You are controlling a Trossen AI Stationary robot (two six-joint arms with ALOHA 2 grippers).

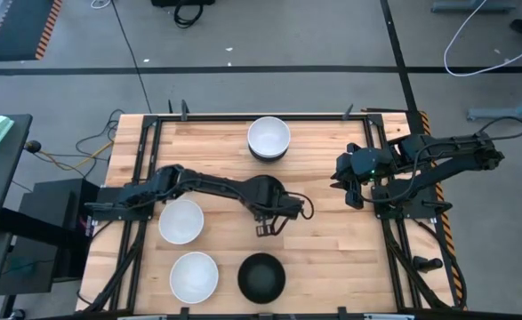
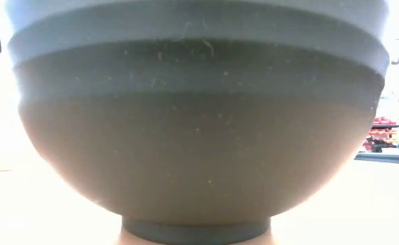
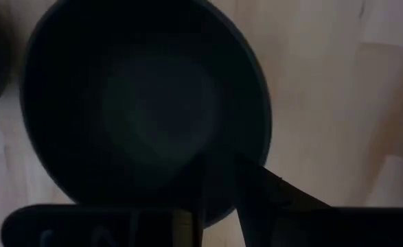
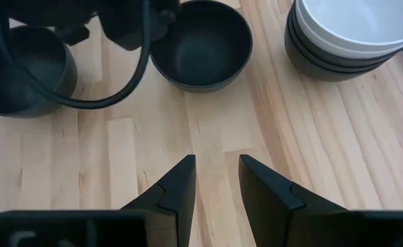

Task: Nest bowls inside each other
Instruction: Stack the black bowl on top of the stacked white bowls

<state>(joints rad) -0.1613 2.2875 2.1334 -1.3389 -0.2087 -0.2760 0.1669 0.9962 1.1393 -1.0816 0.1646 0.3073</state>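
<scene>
Showing which step? (Reader)

A pick-up, most likely. The left claw (image 1: 269,224) hangs over a single black bowl (image 3: 139,110) at the bench's (image 1: 332,258) centre, one finger (image 3: 263,199) at the bowl's rim. The fingers have not yet closed on that rim. (Legend)

Where are the other bowls? (Reader)

A stack (image 1: 269,139), with a white bowl on top and dark ones beneath, stands at the far edge, centre. Two white bowls (image 1: 181,220) (image 1: 194,276) sit singly at the near left, and another black bowl (image 1: 261,277) sits at the near edge, centre. It fills the low view, where banding below its rim hints at more than one bowl, though that is not certain. (Legend)

What does the next move call for? (Reader)

A firm pinch across the thin rim, probably, then a level lift. The bowl must be centred over a waiting bowl or the stack, so it drops in rather than catching an edge. (Legend)

And the right arm? (Reader)

It waits at the right side with the right claw (image 4: 216,161) apart and empty. (Legend)

What of the surroundings? (Reader)

The bench is pale wood planking in a dark frame. Beyond it lies grey floor (image 1: 332,36) with trailing cables and a striped mat (image 1: 20,31) at the far left. (Legend)
</scene>
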